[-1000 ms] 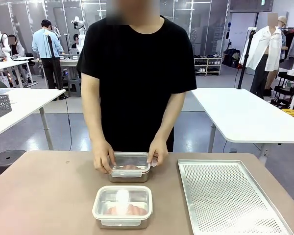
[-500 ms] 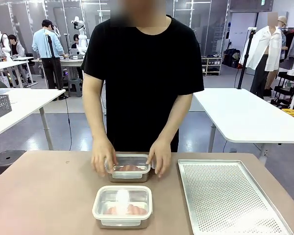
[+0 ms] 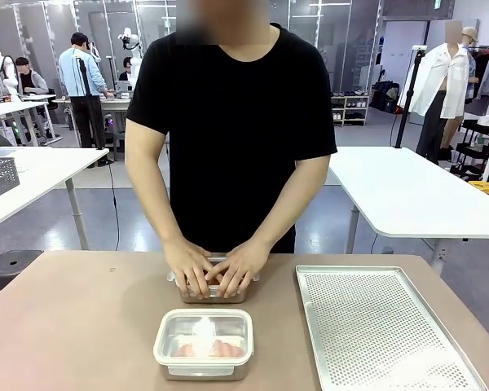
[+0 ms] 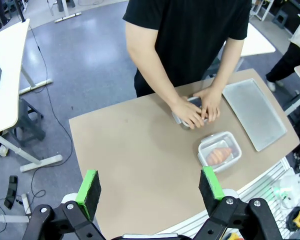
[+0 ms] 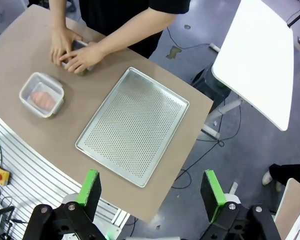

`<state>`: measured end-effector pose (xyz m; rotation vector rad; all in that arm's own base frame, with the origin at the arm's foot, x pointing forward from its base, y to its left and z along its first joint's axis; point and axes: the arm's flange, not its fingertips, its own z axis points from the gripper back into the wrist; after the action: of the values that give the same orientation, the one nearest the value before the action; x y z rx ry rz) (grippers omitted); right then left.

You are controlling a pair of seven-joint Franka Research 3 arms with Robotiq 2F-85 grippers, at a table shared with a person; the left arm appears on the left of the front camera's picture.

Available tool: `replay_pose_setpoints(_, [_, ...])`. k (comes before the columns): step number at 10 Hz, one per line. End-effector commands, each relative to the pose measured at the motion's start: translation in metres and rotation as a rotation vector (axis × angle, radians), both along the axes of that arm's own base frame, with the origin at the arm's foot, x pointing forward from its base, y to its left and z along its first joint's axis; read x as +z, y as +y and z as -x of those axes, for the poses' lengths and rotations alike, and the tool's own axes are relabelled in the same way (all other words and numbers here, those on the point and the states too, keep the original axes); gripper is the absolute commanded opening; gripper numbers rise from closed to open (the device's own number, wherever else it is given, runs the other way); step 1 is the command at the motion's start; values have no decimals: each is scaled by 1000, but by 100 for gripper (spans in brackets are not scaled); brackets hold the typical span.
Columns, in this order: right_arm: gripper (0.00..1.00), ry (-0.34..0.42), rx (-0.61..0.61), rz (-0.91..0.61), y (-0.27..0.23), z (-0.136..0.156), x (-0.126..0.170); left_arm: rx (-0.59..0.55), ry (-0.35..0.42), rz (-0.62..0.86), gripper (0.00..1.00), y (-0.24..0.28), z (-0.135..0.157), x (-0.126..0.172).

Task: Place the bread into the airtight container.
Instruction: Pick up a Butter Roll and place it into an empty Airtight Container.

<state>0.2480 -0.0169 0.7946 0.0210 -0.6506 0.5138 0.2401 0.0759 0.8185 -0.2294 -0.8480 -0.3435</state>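
Observation:
Two lidded metal airtight containers sit on the brown table. The near container point(image 3: 204, 343) point(image 4: 220, 150) point(image 5: 42, 94) holds pinkish-orange bread point(image 3: 220, 349) point(image 4: 219, 154) point(image 5: 42, 100) under its clear lid. Both of the person's hands point(image 3: 216, 269) press flat on the lid of the far container point(image 3: 216, 291) point(image 4: 190, 114) point(image 5: 78, 62), hiding what is inside. My left gripper point(image 4: 150, 187) hangs open high above the table's left part. Just as high, my right gripper point(image 5: 150, 187) is open over the table's right edge.
A perforated metal tray point(image 3: 375, 326) point(image 5: 132, 125) point(image 4: 255, 112) lies at the table's right. The person stands at the far edge. White tables point(image 3: 416, 191) stand behind to the left and right.
The person's hands have moved from the far container's sides onto the top of its lid and press down. Nothing else on the table has moved.

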Motion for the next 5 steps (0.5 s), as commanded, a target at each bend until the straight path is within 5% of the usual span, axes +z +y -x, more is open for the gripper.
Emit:
replay_pose_setpoints(1, [100,-2,-6,0,-3,1,0,-7,-4,1,100,-1,1,2])
replay_pose_setpoints(5, [100,-2,-6,0,-3,1,0,-7,-4,1,100,-1,1,2])
